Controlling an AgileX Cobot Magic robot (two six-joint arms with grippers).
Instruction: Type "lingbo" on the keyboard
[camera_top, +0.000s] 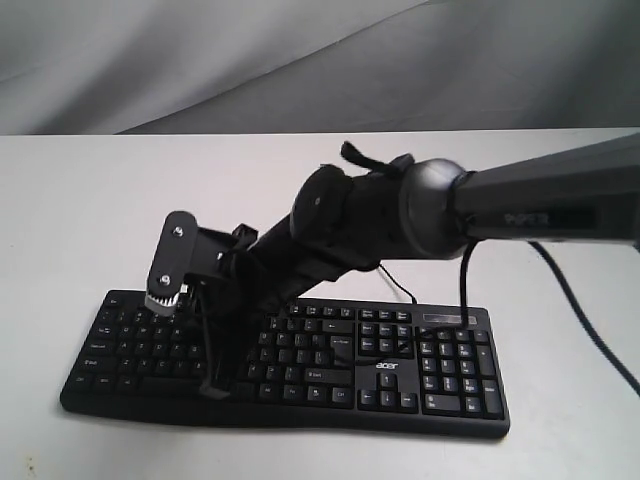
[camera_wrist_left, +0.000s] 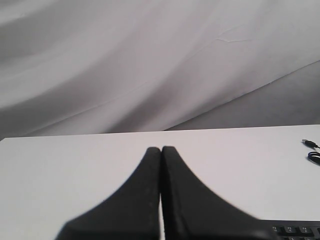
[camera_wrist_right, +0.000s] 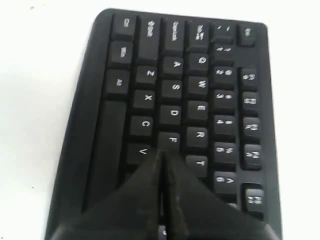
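The black keyboard (camera_top: 385, 378) with white legends and an "acer" logo lies on the white table, near the front. My right gripper (camera_top: 212, 388) reaches across from the right and points down at the keyboard's left-middle keys. In the right wrist view the right gripper (camera_wrist_right: 162, 151) is shut and empty over the keyboard (camera_wrist_right: 150, 75), its tips just past the F and V keys. Whether they touch a key I cannot tell. My left gripper (camera_wrist_left: 161, 148) is shut and empty, held over bare table, with a corner of the keyboard (camera_wrist_left: 295, 231) beside it. It does not show in the exterior view.
The right arm (camera_top: 520, 205) spans the air above the keyboard's right half. A thin black cable (camera_top: 463, 285) runs back from the keyboard. Its plug end (camera_wrist_left: 312, 150) lies on the white table (camera_top: 80, 200). A grey cloth backdrop (camera_top: 300, 60) hangs behind.
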